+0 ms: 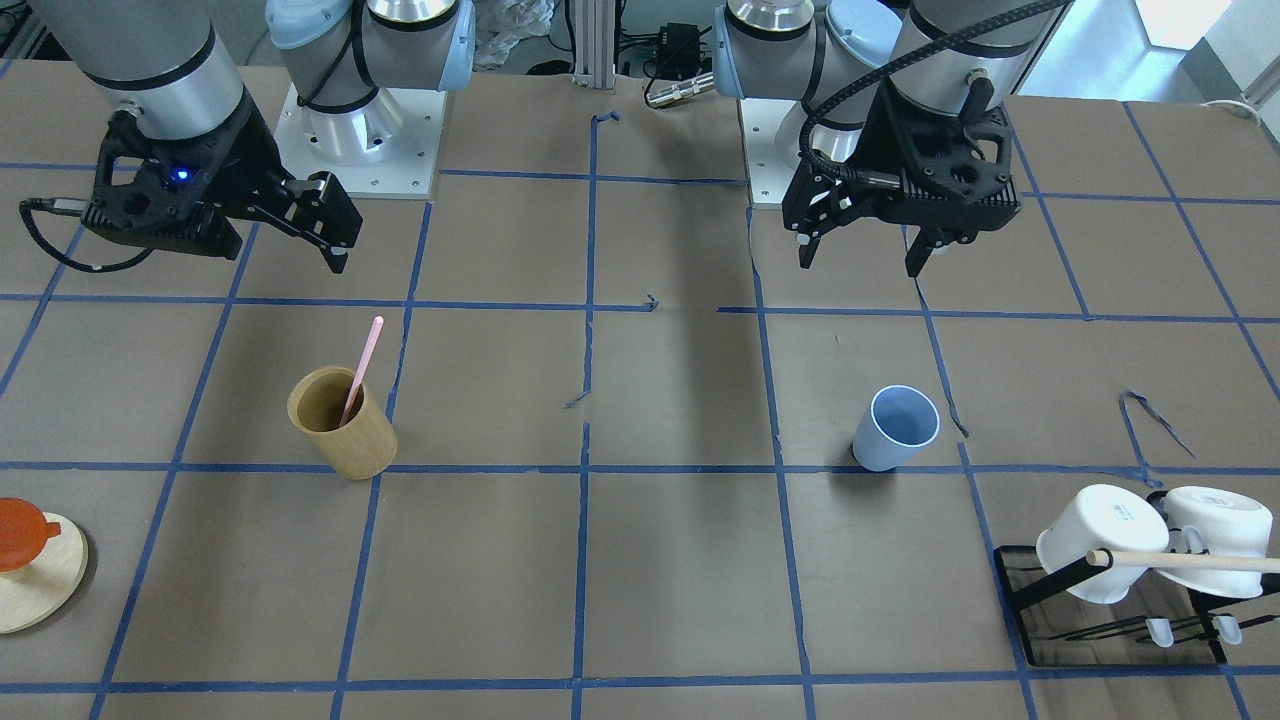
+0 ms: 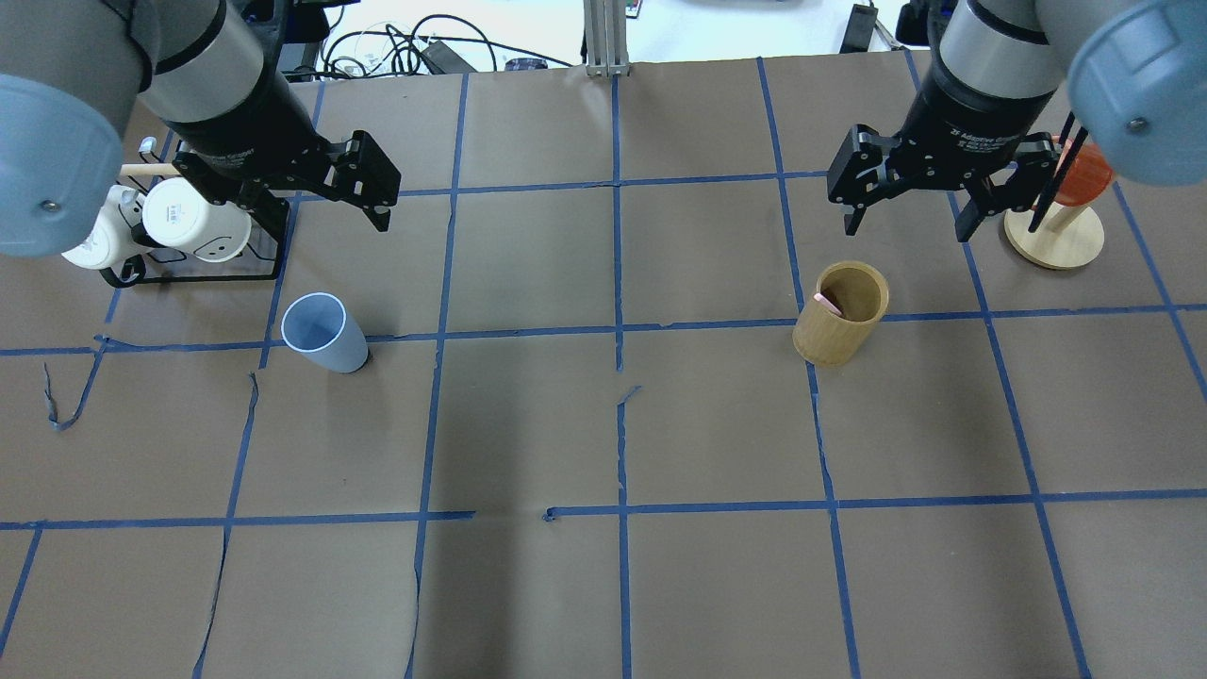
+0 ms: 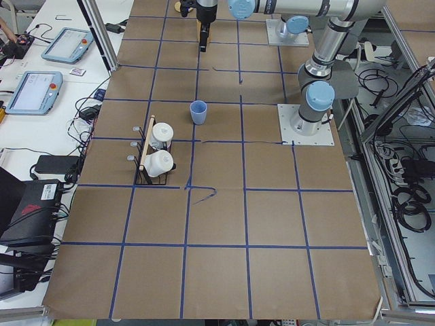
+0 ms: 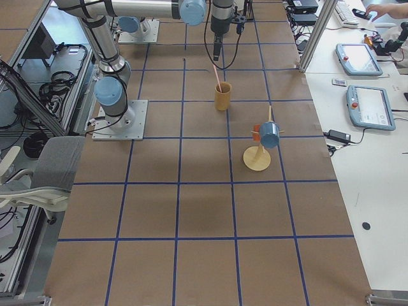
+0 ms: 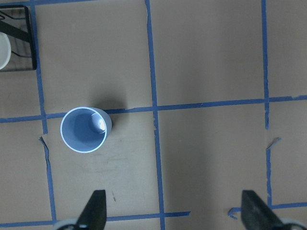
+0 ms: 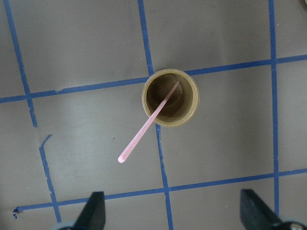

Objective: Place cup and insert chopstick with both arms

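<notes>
The light-blue cup [image 1: 895, 428] stands upright and empty on the brown table; it also shows in the overhead view [image 2: 325, 332] and the left wrist view [image 5: 85, 129]. My left gripper [image 1: 860, 262] hangs open and empty above the table, behind the cup, and the left wrist view [image 5: 175, 213] shows its fingers wide apart. The pale-pink chopstick [image 1: 362, 365] leans inside the tan wooden holder [image 1: 342, 425], seen from above in the right wrist view [image 6: 144, 129]. My right gripper [image 2: 910, 224] is open and empty, above and behind the holder [image 2: 841, 313].
A black rack with two white mugs and a wooden rod [image 1: 1150, 560] stands at the table's left end [image 2: 179, 222]. A round wooden stand with an orange piece [image 2: 1054, 236] is at the right end. Blue tape lines grid the table.
</notes>
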`<state>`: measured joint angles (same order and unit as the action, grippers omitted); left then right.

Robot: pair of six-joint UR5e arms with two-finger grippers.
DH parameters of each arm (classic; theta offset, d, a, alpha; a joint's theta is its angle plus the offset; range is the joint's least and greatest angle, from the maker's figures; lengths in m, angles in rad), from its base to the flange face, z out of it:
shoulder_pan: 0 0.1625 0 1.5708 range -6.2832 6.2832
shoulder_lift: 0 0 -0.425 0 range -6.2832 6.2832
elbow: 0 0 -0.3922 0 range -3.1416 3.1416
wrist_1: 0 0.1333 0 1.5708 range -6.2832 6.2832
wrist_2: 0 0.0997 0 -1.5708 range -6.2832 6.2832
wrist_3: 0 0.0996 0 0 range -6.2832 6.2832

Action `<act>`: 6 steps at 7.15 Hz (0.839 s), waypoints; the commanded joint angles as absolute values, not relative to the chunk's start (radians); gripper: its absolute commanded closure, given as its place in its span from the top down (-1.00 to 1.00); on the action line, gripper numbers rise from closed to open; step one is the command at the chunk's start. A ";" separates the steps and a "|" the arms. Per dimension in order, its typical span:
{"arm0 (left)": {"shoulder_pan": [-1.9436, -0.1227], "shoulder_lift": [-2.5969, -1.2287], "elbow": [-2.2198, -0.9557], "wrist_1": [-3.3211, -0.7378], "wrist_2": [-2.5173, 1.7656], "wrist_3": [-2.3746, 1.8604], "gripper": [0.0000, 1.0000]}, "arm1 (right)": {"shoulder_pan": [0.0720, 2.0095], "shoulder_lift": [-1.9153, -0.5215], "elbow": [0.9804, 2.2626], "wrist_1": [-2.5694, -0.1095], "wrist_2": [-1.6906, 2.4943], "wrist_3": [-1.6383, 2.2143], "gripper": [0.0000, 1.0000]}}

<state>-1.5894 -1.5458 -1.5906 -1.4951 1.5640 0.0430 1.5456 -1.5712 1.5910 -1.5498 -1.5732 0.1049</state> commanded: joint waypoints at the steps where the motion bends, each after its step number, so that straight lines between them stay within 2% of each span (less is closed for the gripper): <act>1: -1.591 -1.546 -1.589 -1.494 1.562 0.043 1.00 | 1.543 -1.571 1.589 -1.551 -1.574 0.106 1.00; 6: -1.592 -1.545 -1.591 -1.494 1.565 0.043 1.00 | 1.540 -1.566 1.591 -1.555 -1.574 0.109 1.00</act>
<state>-1.5922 -1.5448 -1.5907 -1.4945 1.5643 0.0430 1.5406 -1.5677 1.5901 -1.5529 -1.5747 0.1090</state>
